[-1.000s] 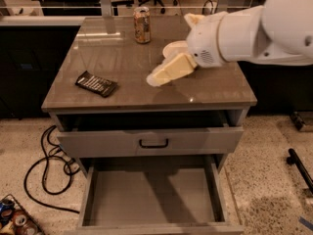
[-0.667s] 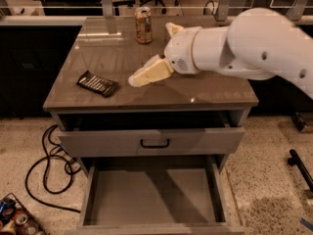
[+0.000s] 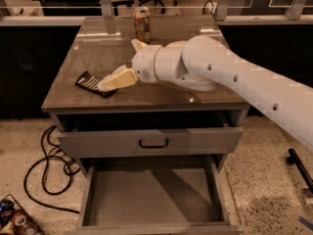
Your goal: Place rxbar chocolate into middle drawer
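Note:
The rxbar chocolate (image 3: 88, 82), a flat black wrapper with white print, lies on the left part of the cabinet top (image 3: 161, 94). My gripper (image 3: 105, 85) reaches in from the right on the white arm (image 3: 205, 67). Its cream tip is right over the bar's right end and hides part of it. I cannot tell whether it touches the bar. The middle drawer (image 3: 146, 199) is pulled wide open at the bottom, and its bare grey floor shows.
A tan drink can (image 3: 142, 24) stands at the back of the top. The upper drawer front with its black handle (image 3: 153, 143) sticks out slightly above the open drawer. Black cables (image 3: 46, 168) and cans (image 3: 12, 220) lie on the floor at left.
My gripper has swung left and down across the cabinet top, from the right middle to the bar's right end. The bar, the can and the drawers have not moved.

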### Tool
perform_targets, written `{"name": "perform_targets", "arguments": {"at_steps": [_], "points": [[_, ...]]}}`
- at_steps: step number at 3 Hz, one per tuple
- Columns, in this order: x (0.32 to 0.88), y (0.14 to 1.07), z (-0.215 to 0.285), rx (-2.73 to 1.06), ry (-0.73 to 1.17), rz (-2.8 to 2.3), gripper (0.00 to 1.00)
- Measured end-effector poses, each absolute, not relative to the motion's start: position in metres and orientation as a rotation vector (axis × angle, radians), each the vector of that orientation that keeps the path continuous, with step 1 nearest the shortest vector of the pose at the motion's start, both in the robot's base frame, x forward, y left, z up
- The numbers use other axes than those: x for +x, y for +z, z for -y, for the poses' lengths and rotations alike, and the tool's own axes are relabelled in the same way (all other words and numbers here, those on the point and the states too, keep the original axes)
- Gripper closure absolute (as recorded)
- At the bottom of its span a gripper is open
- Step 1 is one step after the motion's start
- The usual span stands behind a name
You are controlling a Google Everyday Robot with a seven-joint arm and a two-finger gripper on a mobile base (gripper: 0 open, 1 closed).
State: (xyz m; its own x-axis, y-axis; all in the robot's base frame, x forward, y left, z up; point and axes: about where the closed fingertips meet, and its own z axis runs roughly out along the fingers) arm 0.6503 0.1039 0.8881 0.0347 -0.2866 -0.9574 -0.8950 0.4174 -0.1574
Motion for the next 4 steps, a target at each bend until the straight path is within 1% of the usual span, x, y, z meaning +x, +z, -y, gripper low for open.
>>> {"name": "perform_targets", "arguments": {"at_steps": [1,3,4], "points": [[0.656,0.869,-0.138,-1.161,0.674,-1.564,0.00],[0.661,0.821,-0.153,-1.160,0.670,-1.710,0.00],[0.657,0.807,-0.160,-1.127,0.685,-1.730,0.19]]}}
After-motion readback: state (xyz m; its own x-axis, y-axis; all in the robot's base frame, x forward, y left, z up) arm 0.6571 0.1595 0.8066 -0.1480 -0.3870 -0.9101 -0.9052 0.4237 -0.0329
